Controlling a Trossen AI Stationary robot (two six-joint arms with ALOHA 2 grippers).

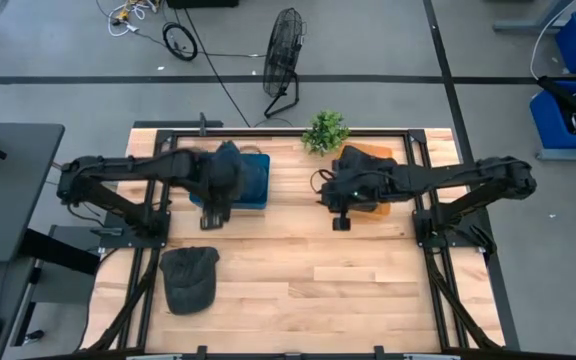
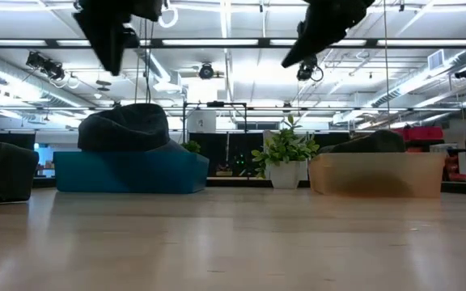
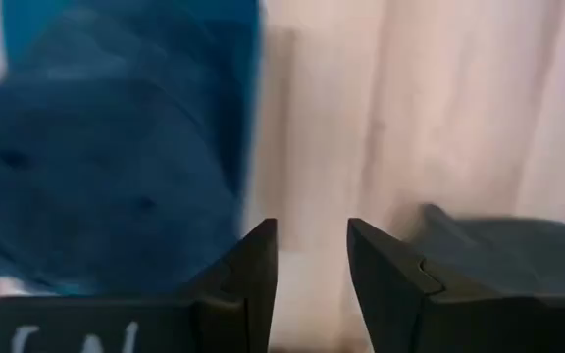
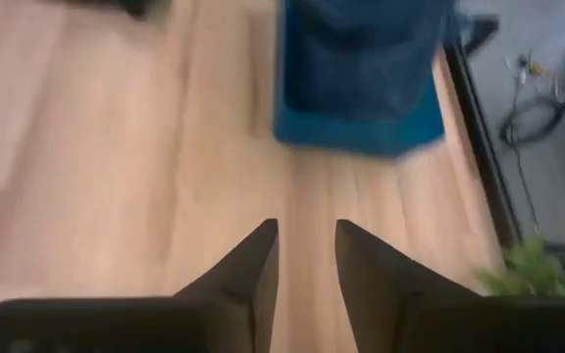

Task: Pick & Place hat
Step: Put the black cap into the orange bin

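A dark hat (image 1: pixel 190 278) lies flat on the wooden table near its front left; it also shows in the left wrist view (image 3: pixel 503 255). A second dark hat (image 2: pixel 128 128) rests on a blue box (image 1: pixel 253 180). A third dark hat (image 2: pixel 370 141) rests on a tan box (image 1: pixel 373 195). My left gripper (image 1: pixel 211 220) hangs open and empty in the air just in front of the blue box (image 3: pixel 116 147), its fingers (image 3: pixel 248 279) pointing down. My right gripper (image 1: pixel 341 224) hangs open and empty in front of the tan box, its fingers (image 4: pixel 253 270) over bare wood.
A small potted plant (image 1: pixel 325 131) stands at the table's far edge between the two boxes. A black metal frame (image 1: pixel 408 170) runs around the table. The middle and near right of the wooden table top (image 1: pixel 368 290) hold no objects.
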